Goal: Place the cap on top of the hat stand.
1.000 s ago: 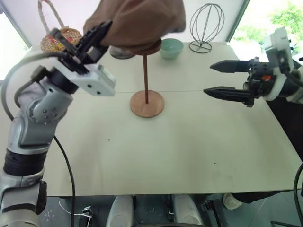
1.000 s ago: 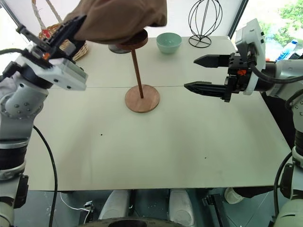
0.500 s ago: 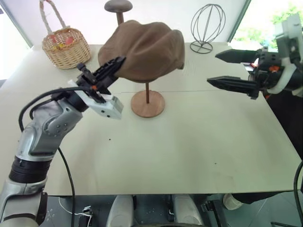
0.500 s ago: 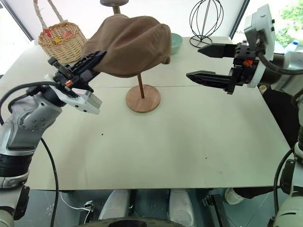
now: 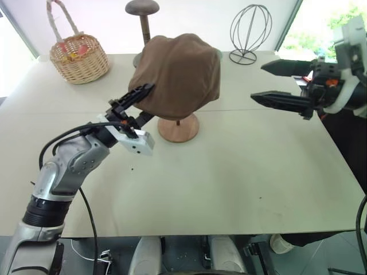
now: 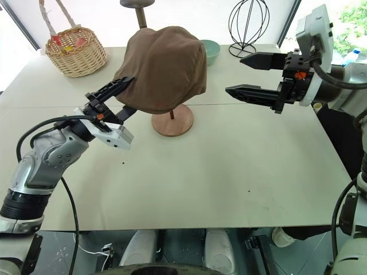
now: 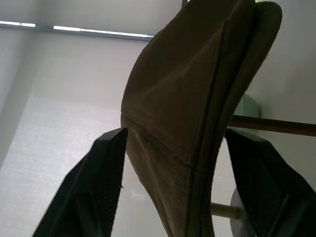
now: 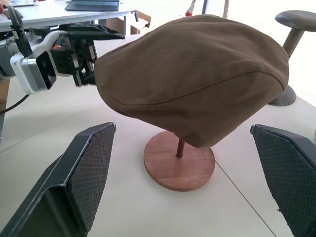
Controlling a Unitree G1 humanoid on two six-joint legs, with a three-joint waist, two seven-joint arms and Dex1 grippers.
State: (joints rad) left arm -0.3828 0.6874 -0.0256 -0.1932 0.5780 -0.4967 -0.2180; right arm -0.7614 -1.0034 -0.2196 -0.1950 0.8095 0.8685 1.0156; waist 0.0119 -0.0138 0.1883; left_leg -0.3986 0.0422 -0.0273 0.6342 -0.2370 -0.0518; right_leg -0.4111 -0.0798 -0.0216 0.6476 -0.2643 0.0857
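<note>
The brown cap (image 5: 179, 74) sits draped over the top of the hat stand, tilted so that its left side hangs lower. Of the stand I see the round reddish-brown base (image 5: 180, 128) and a short piece of rod (image 8: 180, 148); its top disc is hidden under the cap. My left gripper (image 5: 141, 105) is at the cap's lower left edge, open, with that edge between its fingers (image 7: 106, 177). My right gripper (image 5: 258, 83) hovers open to the right of the cap, apart from it and pointing at it.
A wicker basket (image 5: 78, 56) stands at the back left. Behind the cap are a dark dome-topped stand (image 5: 143, 8) and a teal bowl (image 6: 212, 50). A wire globe stand (image 5: 250, 31) is at the back right. The white table (image 5: 229, 183) stretches in front.
The cap came down onto the hat stand with my left gripper, which then opened and let go of its edge. The right gripper stayed where it was.
</note>
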